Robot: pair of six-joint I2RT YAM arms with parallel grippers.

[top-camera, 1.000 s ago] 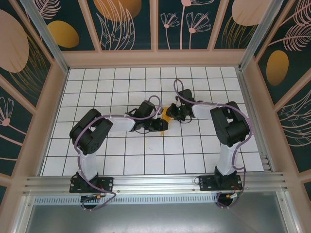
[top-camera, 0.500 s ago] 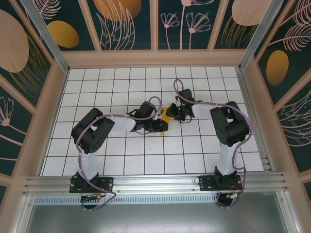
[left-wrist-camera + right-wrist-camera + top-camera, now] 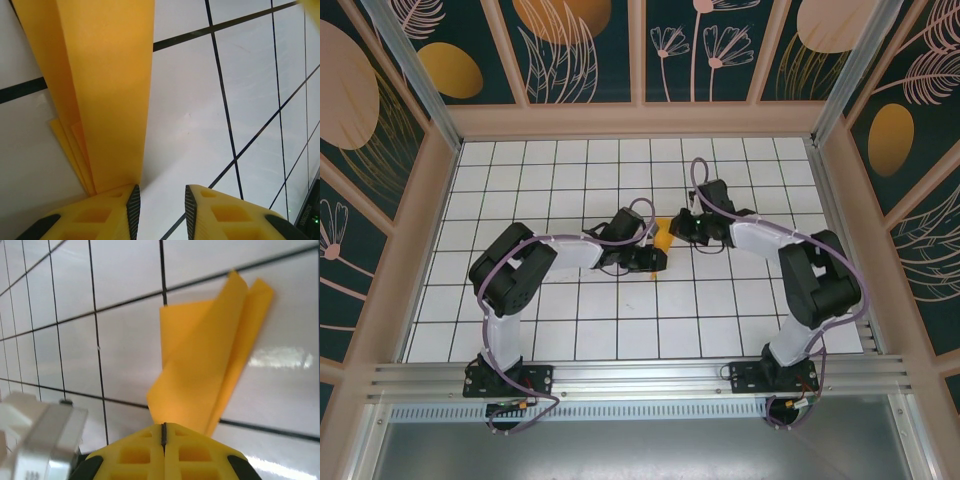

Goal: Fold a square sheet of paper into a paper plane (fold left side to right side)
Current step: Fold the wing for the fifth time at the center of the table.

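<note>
Enclosing the scene: dark walls (image 3: 580,50) printed with flowers and orange ovals, standing around a tiled floor.
Surface: white tiles with black grid lines (image 3: 570,330); both arms are bolted at its near edge.
Right arm: the right arm (image 3: 815,285) reaches in toward the middle. Over the last second its elbow has swung outward to the right and its wrist has drawn back toward the far right.
Left arm: the left arm (image 3: 510,275) reaches in from the other side and has hardly moved in that time.
Paper: the orange-yellow paper (image 3: 205,365) is already folded into a narrow, layered strip with a pointed end. It sits near the middle of the surface, between the two hands. The right wrist view shows it lying on the tiles.
Right hand: the right hand (image 3: 164,432) has its fingers pressed together. The near end of the paper passes behind them and is not pinched there.
Left hand: the left hand (image 3: 161,200) has its fingers apart, with bare tile showing in the gap. The paper's edge reaches the tip of one finger but does not lie between them.
What the change means: the right arm's pull-back seems to have left the paper on the tiles, held by neither hand. The left hand looks free to press a crease or to take hold again. The left-to-right fold looks partly formed and not yet flattened.
</note>
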